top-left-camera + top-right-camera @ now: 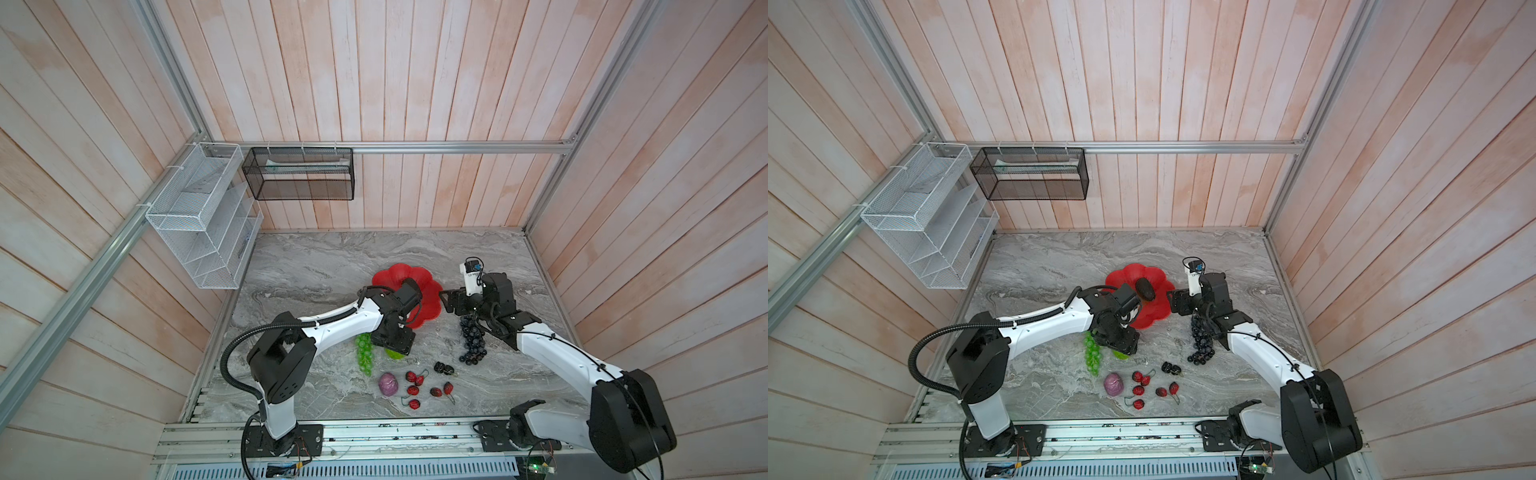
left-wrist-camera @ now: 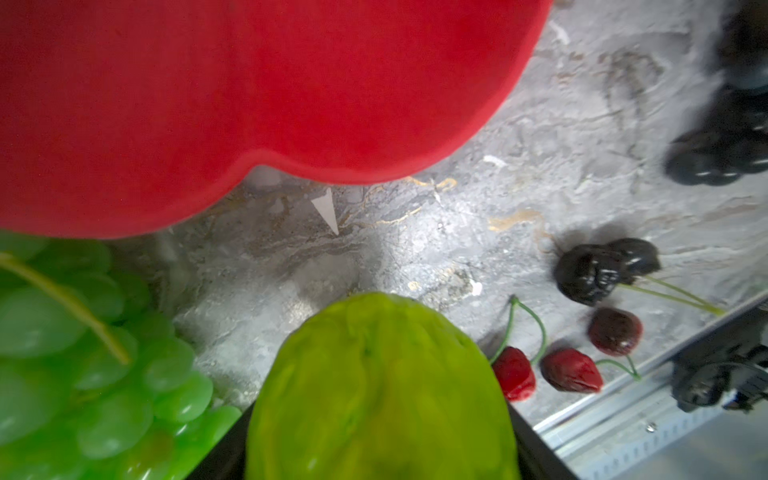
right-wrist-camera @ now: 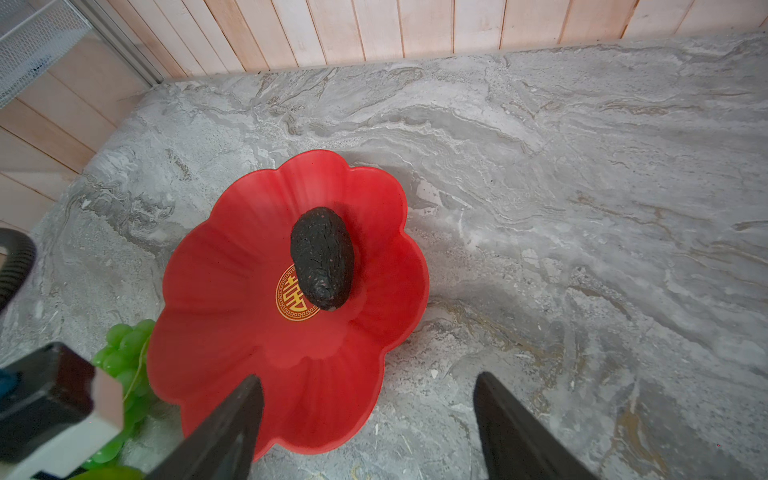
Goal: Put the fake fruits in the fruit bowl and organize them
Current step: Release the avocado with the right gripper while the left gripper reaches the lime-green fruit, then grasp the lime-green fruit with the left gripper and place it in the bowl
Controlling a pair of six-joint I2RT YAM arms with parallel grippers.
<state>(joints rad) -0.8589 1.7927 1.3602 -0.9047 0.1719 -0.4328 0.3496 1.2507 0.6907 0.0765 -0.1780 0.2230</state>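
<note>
The red scalloped fruit bowl (image 1: 395, 276) (image 1: 1127, 276) (image 3: 208, 291) holds a dark avocado-like oval (image 1: 1145, 289) (image 3: 322, 257) beside its gold emblem. My left gripper (image 1: 395, 347) (image 2: 380, 424) is low on the table just in front of the bowl, shut on the bumpy lime-green ball (image 2: 374, 374). The green grape bunch (image 1: 365, 353) (image 2: 83, 353) lies right beside it. My right gripper (image 1: 446, 301) (image 3: 370, 399) hovers open and empty over the bowl's right rim. The dark grape bunch (image 1: 473, 340) lies under the right arm. A purple ball (image 1: 387, 384), red stemmed berries (image 1: 415, 384) and black berries (image 1: 444, 368) lie nearer the front.
A white wire basket (image 1: 199, 216) and a black mesh basket (image 1: 299, 174) hang on the left and back walls. An aluminium rail (image 1: 374, 432) carrying both arm bases runs along the front edge. Wooden walls close in the marble table (image 1: 332, 257).
</note>
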